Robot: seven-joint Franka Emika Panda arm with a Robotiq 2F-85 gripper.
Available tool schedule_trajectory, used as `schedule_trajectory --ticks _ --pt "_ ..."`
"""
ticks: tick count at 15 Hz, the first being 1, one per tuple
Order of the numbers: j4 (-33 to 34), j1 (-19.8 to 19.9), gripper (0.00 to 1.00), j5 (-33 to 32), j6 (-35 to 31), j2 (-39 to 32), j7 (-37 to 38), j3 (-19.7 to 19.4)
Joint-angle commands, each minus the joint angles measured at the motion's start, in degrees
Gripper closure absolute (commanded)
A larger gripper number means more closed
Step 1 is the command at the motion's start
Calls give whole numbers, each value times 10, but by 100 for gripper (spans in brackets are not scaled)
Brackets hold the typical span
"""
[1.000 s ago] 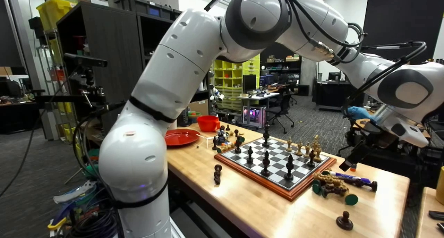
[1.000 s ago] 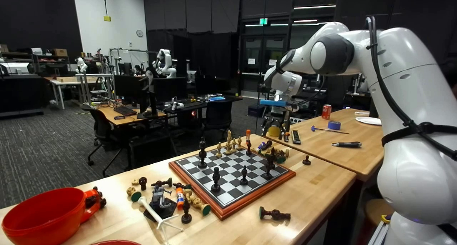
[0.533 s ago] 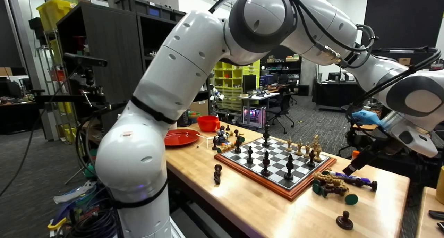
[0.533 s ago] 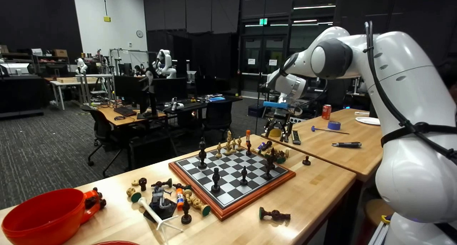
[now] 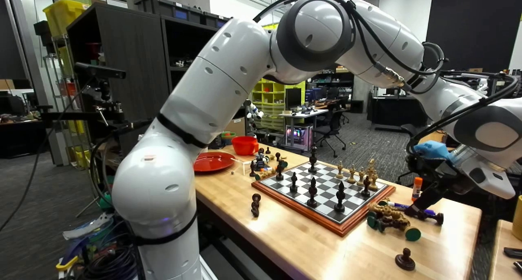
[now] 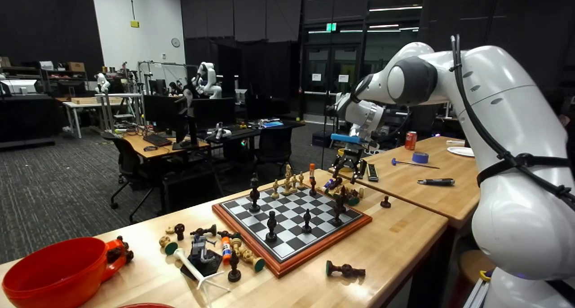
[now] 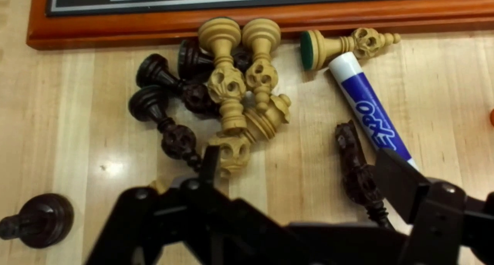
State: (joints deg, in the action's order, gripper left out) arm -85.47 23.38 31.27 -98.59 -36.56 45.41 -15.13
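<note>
My gripper (image 7: 301, 160) stands open above the table, nothing held between its fingers. In the wrist view a dark chess piece (image 7: 349, 151) lies by the right finger, close to a blue and white Expo marker (image 7: 370, 106). The left finger overlaps a heap of fallen pieces, among them a light piece (image 7: 227, 83) and a dark piece (image 7: 177, 139). Another light piece (image 7: 332, 46) lies by the board's edge. A dark pawn (image 7: 46, 220) stands apart. In an exterior view the gripper (image 5: 415, 210) hangs at the marker; contact cannot be told.
The wood-rimmed chessboard (image 5: 301, 208) bears several standing pieces. An upright orange glue stick (image 5: 416, 189) is near the gripper. A red plate (image 5: 214, 161), a red mug (image 5: 244, 145) and loose pieces occupy the far end. A second table (image 6: 404, 204) adjoins, with a can (image 6: 410, 140).
The arm has lowered, bringing my gripper down toward the fallen pieces and the marker. The glue stick shows more fully in an exterior view. The pieces have not moved.
</note>
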Motion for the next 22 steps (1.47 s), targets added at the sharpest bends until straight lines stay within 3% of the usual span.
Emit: schedule_trajectory --ticks 1,15,22 --pt "10 8 0 13 -4 -9 7 5" --pt "-16 1 0 11 5 7 4 8" --pt "-49 0 0 14 8 48 -14 8"
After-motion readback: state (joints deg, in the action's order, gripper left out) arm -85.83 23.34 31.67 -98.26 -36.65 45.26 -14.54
